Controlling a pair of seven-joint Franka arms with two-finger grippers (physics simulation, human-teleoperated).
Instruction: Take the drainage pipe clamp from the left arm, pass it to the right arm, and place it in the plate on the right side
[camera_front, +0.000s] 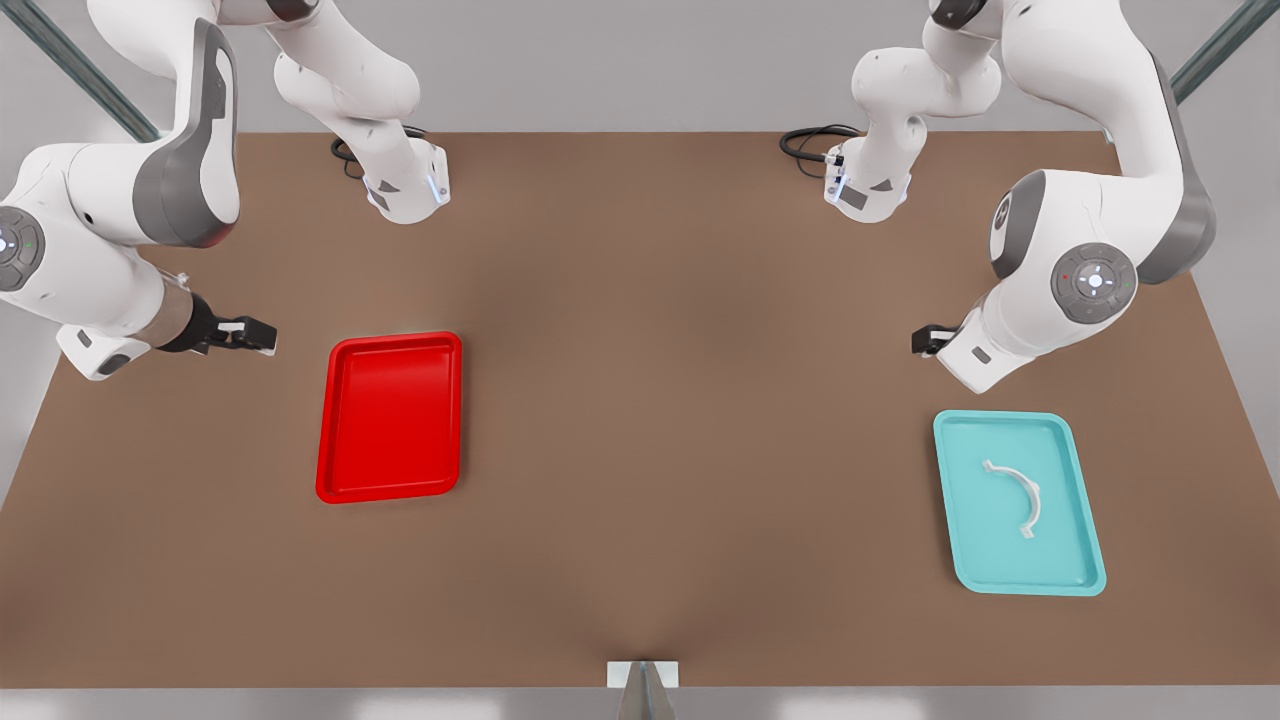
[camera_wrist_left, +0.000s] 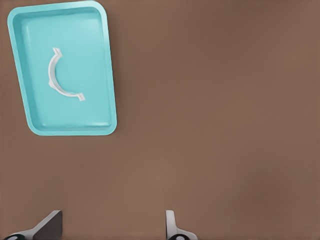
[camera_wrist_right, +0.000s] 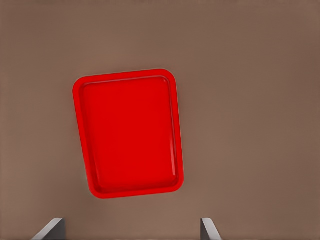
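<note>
Spanning the scene, the brown table (camera_front: 640, 400) carries the glossy red rectangular plate (camera_front: 390, 417) and a teal rectangular tray (camera_front: 1018, 503) well apart. Inside that tray lies the small white half-ring drainage pipe clamp (camera_front: 1015, 495). The left gripper (camera_wrist_left: 112, 225) waits near it, jaws spread and empty; the right gripper (camera_wrist_right: 132, 229) hovers near the plate, likewise spread.

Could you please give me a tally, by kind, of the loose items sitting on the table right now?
Trays: 2, the red plate and the teal tray
Clamps: 1, the white drainage pipe clamp, lying in the teal tray
Total: 3
</note>
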